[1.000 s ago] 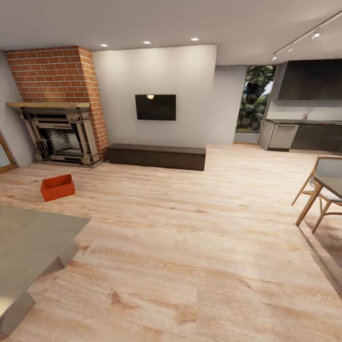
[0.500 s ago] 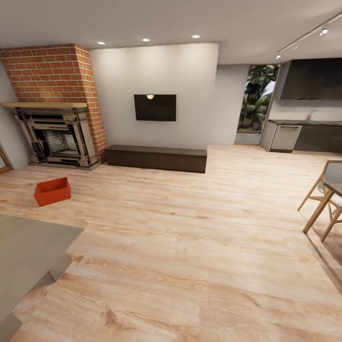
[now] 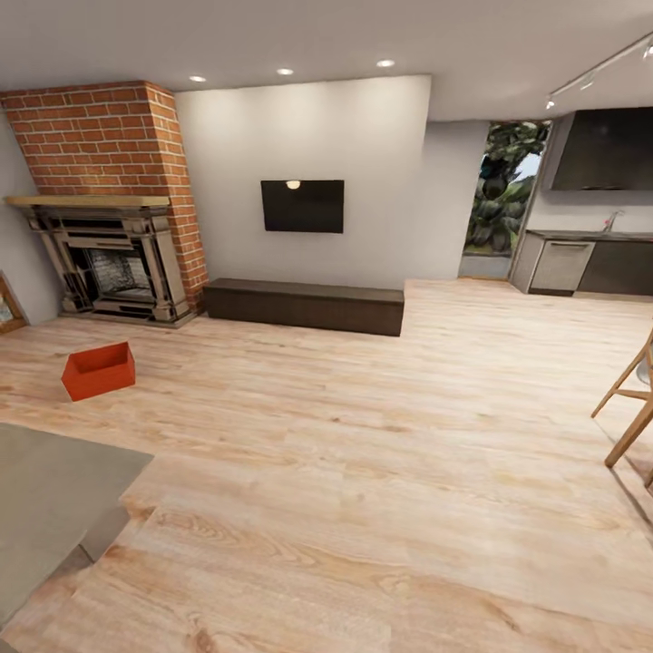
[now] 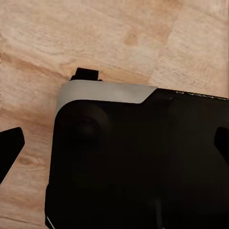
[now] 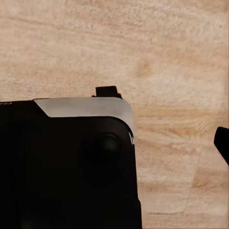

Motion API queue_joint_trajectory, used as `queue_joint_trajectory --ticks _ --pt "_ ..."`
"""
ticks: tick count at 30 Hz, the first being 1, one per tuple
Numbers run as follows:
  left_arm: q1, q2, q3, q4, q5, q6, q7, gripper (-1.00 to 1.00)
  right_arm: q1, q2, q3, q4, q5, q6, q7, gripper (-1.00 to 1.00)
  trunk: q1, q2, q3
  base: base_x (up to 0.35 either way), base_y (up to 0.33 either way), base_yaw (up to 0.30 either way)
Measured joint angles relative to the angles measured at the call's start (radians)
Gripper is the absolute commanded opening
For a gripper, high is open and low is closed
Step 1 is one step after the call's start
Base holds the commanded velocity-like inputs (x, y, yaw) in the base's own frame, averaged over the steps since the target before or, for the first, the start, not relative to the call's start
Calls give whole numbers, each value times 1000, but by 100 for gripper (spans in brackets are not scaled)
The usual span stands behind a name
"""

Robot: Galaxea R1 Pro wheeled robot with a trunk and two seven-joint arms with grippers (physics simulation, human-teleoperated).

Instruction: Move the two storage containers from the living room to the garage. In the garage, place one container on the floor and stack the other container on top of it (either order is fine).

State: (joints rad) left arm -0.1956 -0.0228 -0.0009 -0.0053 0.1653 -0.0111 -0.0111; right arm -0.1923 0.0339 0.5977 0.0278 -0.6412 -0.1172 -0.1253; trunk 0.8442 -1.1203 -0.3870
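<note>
From the head camera, one orange-red rectangular open-top storage container sits on the light wood-plank floor of the living room, out in front of the red brick fireplace and a little toward the viewer from its dark hearth. It stands upright with nothing touching it. Beside the fireplace, against the white wall, runs a long dark low bench, and above the bench hangs a black flat screen. Well apart from the fireplace, at the far side of the room, a dark kitchen counter with a steel-fronted appliance stands next to a tall window showing green foliage. Pale wooden chair legs enter at that same side. Nearer than the container, on the fireplace side, lies the corner of a grey flat-topped table.

The left wrist camera looks down on the plank floor, with the robot's black, grey-edged base below it. Dark fingertips of the left gripper show at both edges, spread wide with nothing between them.

The right wrist camera shows the same black base over the planks. Only one dark fingertip of the right gripper peeks in, so I cannot tell whether it is spread or closed.
</note>
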Motion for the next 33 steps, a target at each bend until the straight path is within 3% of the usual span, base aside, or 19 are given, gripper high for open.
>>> queue_joint_trajectory --ticks 33 --pt "0 0 0 0 0 0 0 100 0 -1 0 0 0 0 0 100 0 0 0 323 0 11"
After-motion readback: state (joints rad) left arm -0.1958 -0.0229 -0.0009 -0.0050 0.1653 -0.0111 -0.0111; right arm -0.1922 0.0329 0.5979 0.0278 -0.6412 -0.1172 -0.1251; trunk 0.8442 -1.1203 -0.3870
